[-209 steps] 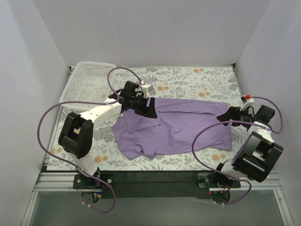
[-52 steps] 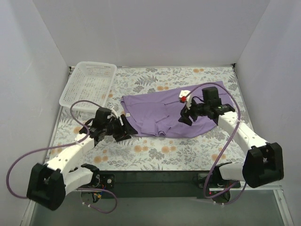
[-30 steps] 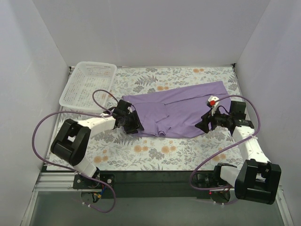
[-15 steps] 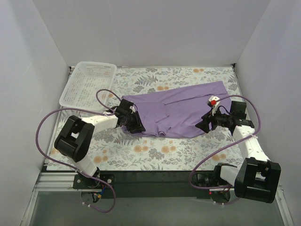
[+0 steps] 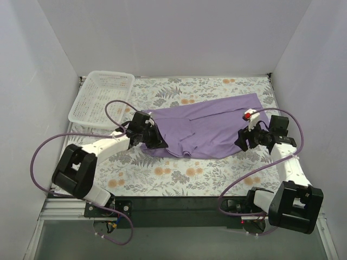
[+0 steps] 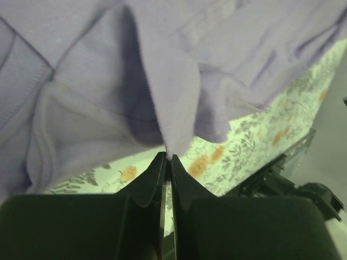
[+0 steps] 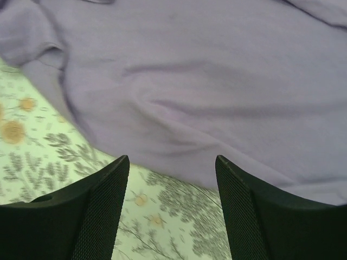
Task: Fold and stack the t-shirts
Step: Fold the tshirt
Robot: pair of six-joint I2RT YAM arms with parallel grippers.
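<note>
Left wrist: left claw [image 6: 167,158] seemingly pinches t-shirt [image 6: 162,81]; right claw [image 7: 171,161] spread.

Matt, soft cloth t-shirt [image 5: 206,127]; basket [image 5: 103,95] seemingly plastic.

the tabletop [image 5: 217,86] is covered by a pale cloth printed with grey leaves and orange flowers. plain white walls [image 5: 173,38] close it in at 9, 12 and 3 o'clock. a white mesh basket [image 5: 103,96] sits at 10 o'clock, close to the wall. along 6 o'clock runs a black strip [image 5: 179,203], then a metal rail [image 5: 65,207]. the light is soft and even, with faint shadows.
</note>
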